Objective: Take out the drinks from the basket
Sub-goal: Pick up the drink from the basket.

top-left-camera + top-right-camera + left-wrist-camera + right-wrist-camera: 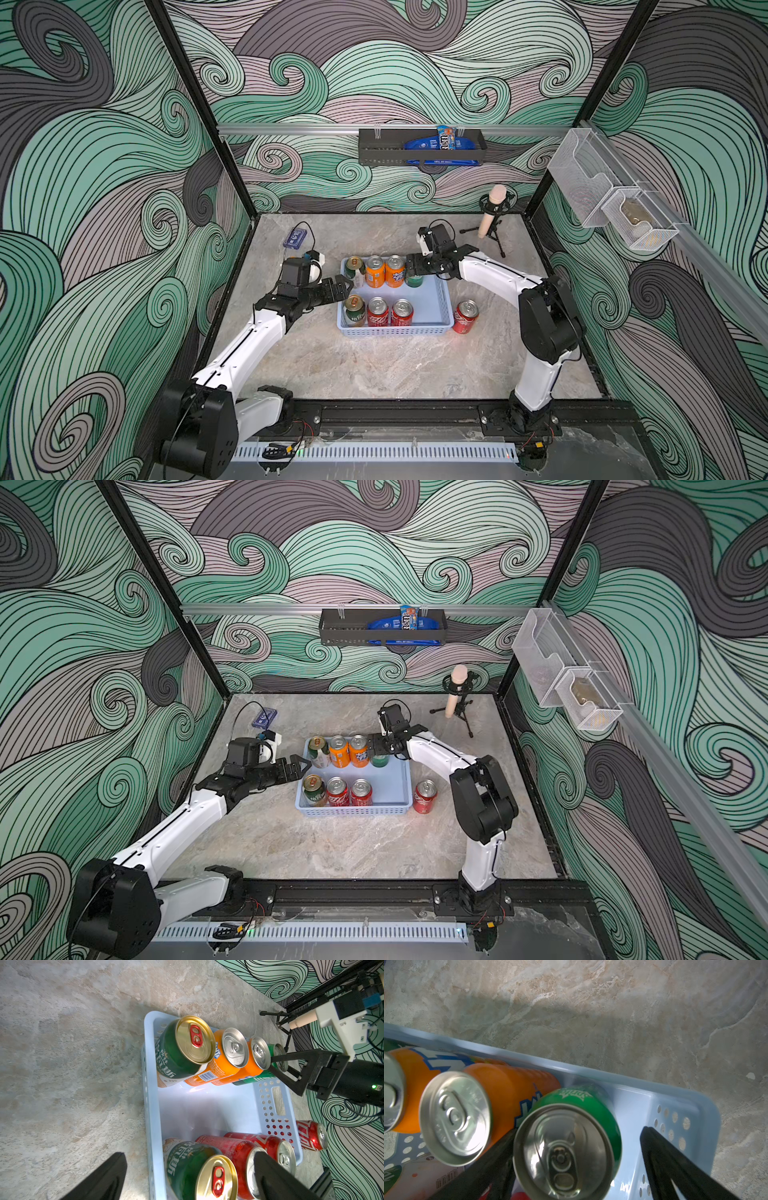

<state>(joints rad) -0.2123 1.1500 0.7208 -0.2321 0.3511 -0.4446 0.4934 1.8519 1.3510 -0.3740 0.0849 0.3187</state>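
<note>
The light-blue basket (395, 331) sits mid-table. Its back row holds a green-and-cream can (354, 268), two orange cans (375, 272) and a bright green can (414, 281). In front stand another green-and-cream can (354, 311) and two red cans (377, 312). A third red can (465, 318) stands on the table right of the basket. My right gripper (579, 1132) is open astride the green can (571, 1147): one finger is wedged against it, the other stands apart. My left gripper (190, 1155) is open, straddling the basket's left wall and the front green-and-cream can (193, 1169).
A microphone on a tripod (492, 212) stands at the back right. A small blue box lies at the back left. A black rack (419, 147) hangs on the rear wall, and white mesh bins (615, 203) on the right wall.
</note>
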